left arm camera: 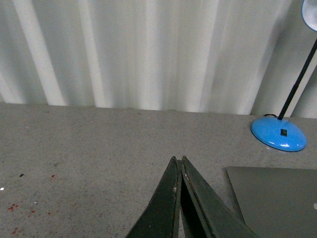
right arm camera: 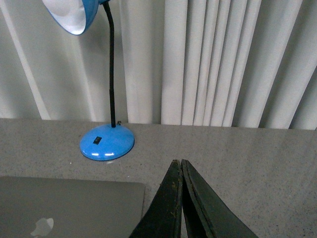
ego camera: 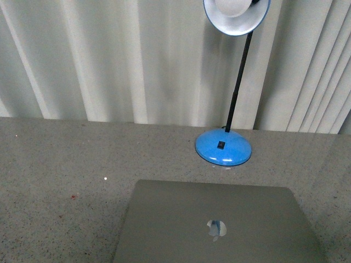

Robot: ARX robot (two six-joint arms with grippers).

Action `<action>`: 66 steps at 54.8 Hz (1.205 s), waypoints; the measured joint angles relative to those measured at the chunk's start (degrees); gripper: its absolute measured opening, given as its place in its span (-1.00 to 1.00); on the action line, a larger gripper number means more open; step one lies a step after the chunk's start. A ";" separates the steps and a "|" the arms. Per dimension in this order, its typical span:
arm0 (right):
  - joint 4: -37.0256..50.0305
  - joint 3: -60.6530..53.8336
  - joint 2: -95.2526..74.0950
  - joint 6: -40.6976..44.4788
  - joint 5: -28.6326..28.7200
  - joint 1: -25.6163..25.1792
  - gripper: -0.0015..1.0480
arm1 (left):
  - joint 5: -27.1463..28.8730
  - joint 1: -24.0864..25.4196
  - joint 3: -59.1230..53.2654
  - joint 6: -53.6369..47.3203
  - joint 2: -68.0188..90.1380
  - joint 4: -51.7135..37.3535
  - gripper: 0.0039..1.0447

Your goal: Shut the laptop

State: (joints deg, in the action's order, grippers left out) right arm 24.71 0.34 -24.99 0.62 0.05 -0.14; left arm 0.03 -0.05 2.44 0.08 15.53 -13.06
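Neither gripper shows in the front view, where the laptop (ego camera: 216,224) lies shut and flat on the speckled grey counter (ego camera: 60,181), its logo up, just in front of the blue desk lamp (ego camera: 224,147). From the left wrist view, the left gripper (left arm camera: 179,161) has its fingers pressed together over bare counter, with the laptop's corner beside it, apart. From the right wrist view, the right gripper (right arm camera: 177,162) is likewise pressed together, empty, just off the lid's corner, the lamp base beyond.

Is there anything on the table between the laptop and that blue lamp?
Nothing. In the front view, only bare speckled tabletop separates the laptop from the lamp's blue base.
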 joint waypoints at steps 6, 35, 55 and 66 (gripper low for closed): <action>-2.32 0.00 2.49 0.00 0.00 0.02 -0.94 | -0.02 0.00 -0.83 0.00 -1.68 0.52 -0.94; -12.55 0.00 13.03 0.00 0.02 0.02 -0.94 | -0.02 0.00 -0.83 0.00 -15.30 12.83 -0.94; -24.41 0.02 24.68 0.00 0.02 0.04 -0.94 | -0.02 0.00 -0.83 0.02 -15.32 13.03 -0.94; -24.68 0.02 24.74 0.00 0.02 0.04 -0.94 | -0.02 0.00 -0.83 0.00 -15.43 13.03 -0.94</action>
State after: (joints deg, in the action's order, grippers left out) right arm 0.03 0.36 -0.25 0.62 0.08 -0.10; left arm 0.01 -0.05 1.61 0.08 0.10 -0.03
